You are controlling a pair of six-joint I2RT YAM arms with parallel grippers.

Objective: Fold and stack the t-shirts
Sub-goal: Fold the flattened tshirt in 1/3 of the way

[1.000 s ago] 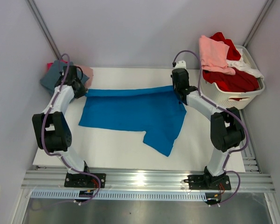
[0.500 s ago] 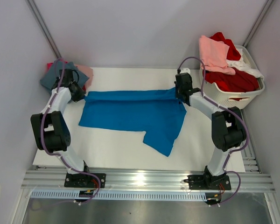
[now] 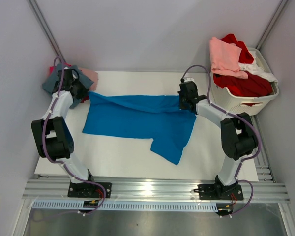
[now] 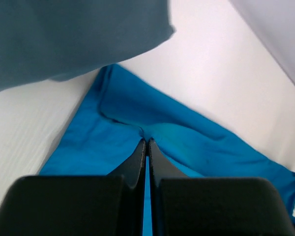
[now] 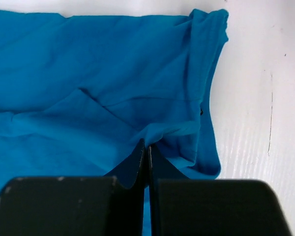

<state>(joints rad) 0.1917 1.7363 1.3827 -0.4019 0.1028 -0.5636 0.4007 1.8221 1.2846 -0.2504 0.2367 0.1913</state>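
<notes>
Shirt (image 3: 137, 118) lay strung claw to claw, long axis along that line; left claw (image 4: 146, 142) and right claw (image 5: 146, 146) clenched on its far edge, cloth spread ahead of each.

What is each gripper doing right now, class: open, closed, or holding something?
Left gripper: closed, pinching the blue t-shirt.
Right gripper: closed, pinching the same blue t-shirt.

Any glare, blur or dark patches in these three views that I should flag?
Top view: even light, soft shadows, one glare spot on the metal rail. Left wrist view: the grey-blue cloth at the top is out of focus; the blue t-shirt is sharper. Right wrist view: folds crisp, the right gripper near-black with little detail.
</notes>
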